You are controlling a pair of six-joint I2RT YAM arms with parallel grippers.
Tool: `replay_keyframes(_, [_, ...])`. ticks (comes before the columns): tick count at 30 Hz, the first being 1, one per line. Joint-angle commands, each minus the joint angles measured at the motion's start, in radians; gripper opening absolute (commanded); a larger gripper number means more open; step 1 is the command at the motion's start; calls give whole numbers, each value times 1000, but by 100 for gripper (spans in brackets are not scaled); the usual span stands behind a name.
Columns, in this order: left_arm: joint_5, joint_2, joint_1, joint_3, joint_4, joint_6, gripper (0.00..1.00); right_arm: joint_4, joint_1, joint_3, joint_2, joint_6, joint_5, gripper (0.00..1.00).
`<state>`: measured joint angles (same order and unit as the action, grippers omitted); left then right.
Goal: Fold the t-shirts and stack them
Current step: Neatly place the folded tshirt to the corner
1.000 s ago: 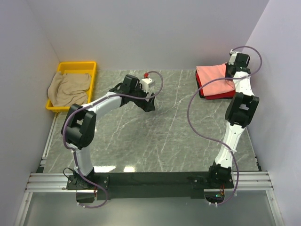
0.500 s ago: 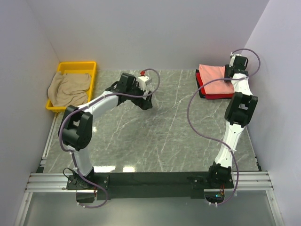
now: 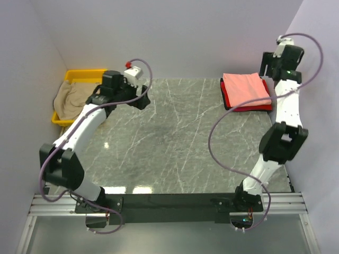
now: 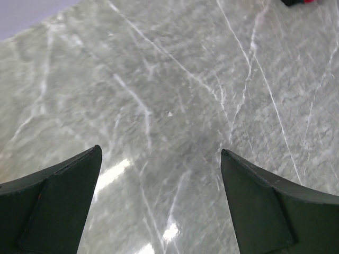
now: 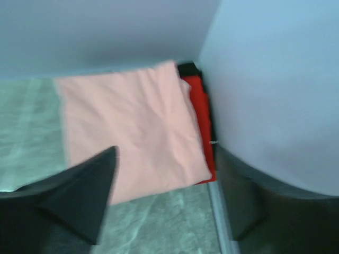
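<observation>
A folded salmon-pink t-shirt (image 3: 244, 88) lies flat on a folded bright red t-shirt (image 3: 251, 108) at the back right of the table. A beige-tan t-shirt (image 3: 74, 99) sits crumpled in the yellow bin (image 3: 86, 74) at the back left. My right gripper (image 3: 264, 65) hangs raised behind the stack, open and holding nothing. In the right wrist view the gripper (image 5: 167, 156) looks down on the pink shirt (image 5: 132, 127) and the red shirt's edge (image 5: 203, 106). My left gripper (image 3: 142, 99) is open above bare marble just right of the bin, with only table between its fingers (image 4: 63, 196).
The marble table (image 3: 180, 143) is walled at the back and on both sides. The right wall (image 5: 275, 79) stands close beside the shirt stack and my right fingers. The bin hugs the left wall.
My right gripper has opened, let go of the pink t-shirt and risen back toward the wall; the shirt now lies flat. My left arm has swung left toward the bin.
</observation>
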<state>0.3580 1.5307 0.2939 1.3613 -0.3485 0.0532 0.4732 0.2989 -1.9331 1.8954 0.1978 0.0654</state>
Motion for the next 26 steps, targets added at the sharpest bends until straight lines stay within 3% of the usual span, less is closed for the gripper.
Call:
replay_keyframes(1, [-40,-133,-28,-54,-17,-36,99,105,-6,40,-160,-17,190,88])
replay_keyframes(5, [-97,-217,-55,-82,-21,-99,99,180,-6,124,-278,-111,396,90])
replay_keyframes(10, [-99,-216,-58,-96,-171,-104,99,161,-32,394,-410,-225,697,91])
replay_keyframes(13, [-141,-211,-59,-189,-185,-110,99,162,-157,584,-526,-83,507,92])
replay_keyframes(14, [-148,-213,-61,-218,-182,-102,99,160,-273,633,-557,-14,464,92])
replay_keyframes(17, [-140,-233,-61,-326,-156,-93,99,96,-416,821,-648,-5,390,93])
replay_keyframes(21, [-139,-253,-61,-434,-116,-89,100,85,-452,940,-654,2,355,94])
replay_keyframes(26, [-140,-274,-61,-441,-99,-108,100,113,-468,912,-657,49,312,94])
